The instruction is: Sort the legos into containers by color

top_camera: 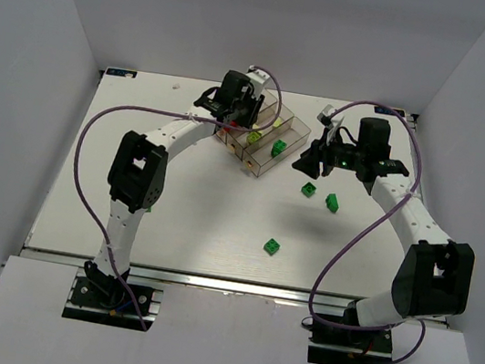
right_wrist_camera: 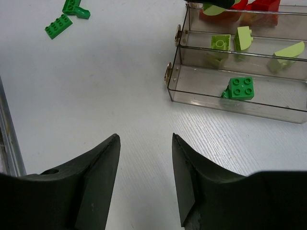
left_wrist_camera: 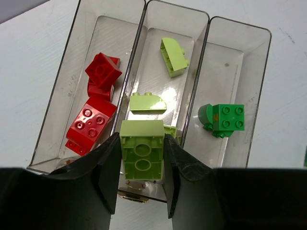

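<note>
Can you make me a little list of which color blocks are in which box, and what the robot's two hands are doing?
left gripper: shut on a pale green brick, over the middle box
right gripper: open, empty, over the table
end box: red bricks
middle box: pale green bricks
other end box: dark green bricks
loose on table: four dark green bricks

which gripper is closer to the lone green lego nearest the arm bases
Right. The right gripper hangs open over the table beyond the lone green lego; the left gripper is farther, above the containers, shut on a pale yellow-green lego.
</note>
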Tool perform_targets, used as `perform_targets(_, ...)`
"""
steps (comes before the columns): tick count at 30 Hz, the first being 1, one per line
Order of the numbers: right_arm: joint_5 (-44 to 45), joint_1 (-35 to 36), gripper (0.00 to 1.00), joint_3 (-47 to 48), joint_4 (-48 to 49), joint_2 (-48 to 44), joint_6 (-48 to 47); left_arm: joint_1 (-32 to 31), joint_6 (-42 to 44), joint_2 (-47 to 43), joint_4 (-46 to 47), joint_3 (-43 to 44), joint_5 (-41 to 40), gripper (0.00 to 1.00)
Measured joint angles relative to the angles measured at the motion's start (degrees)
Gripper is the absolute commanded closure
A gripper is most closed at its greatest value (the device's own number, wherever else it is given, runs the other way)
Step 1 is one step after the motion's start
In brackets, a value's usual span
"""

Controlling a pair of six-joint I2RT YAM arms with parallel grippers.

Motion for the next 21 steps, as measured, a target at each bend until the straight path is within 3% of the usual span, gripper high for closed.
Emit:
perform_targets(7, 0.8, -0.1, 0.46, 0.0, -0.3, 0.0, -0.3, 0.0, -0.1, 0.0, 1.7, -3.8, -2.6, 0.54)
perform_targets(11, 0.9, -0.1, 0.45, 0.0, -0.4, 0.0, -0.4, 0.0, 0.0, 0.0, 2.7, -3.8, -3.7, 0.38)
perform_targets(13, 1.1, -0.2, 0.44, 0.0, -0.4, 0.0, -0.4, 0.0, -0.4, 0.0, 3.3, -3.8, -4.0, 0.26)
perform_targets(15, 1.3, -0.3, 0.44, 0.0, -0.4, 0.0, -0.4, 0.0, -1.0, 0.0, 3.6, -3.9, -4.2, 0.25)
perform_targets(16, 1.5, -0.4, 0.44, 0.0, -0.4, 0.0, -0.5, 0.0, -1.2, 0.0, 3.9, -3.9, -4.3, 0.17)
perform_targets(17, 1.7, -0.4, 0.44, 0.0, -0.4, 0.0, -0.5, 0.0, -1.4, 0.0, 4.4, -3.9, -4.4, 0.02)
perform_targets(21, 2.5, -0.4, 0.43, 0.0, -0.6, 0.0, -0.9, 0.0, -2.1, -0.1, 5.5, -4.8, -5.0, 0.02)
